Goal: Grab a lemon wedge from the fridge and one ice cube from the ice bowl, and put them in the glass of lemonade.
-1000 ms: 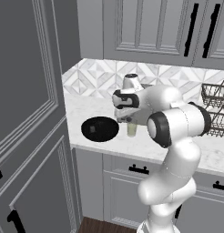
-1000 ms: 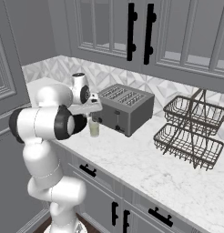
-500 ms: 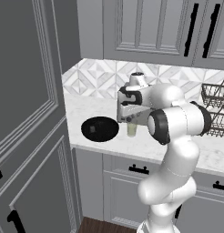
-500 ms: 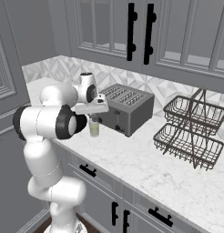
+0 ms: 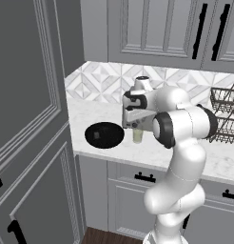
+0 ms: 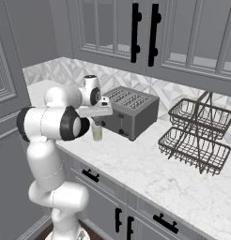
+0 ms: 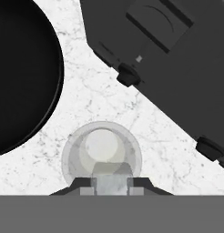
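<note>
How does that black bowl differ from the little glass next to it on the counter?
The ice bowl is black, opaque, wide and shallow; the glass of lemonade is clear, narrow, taller than it is wide, and holds pale liquid. The hand hangs above the glass, not above the bowl. Both are round and stand upright on the marble counter.

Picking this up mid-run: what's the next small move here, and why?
Probably open the gripper: in the hand view its fingertips pinch a pale, translucent ice cube right above the glass of lemonade, beside the ice bowl. If unsure, ease lower first.
</note>
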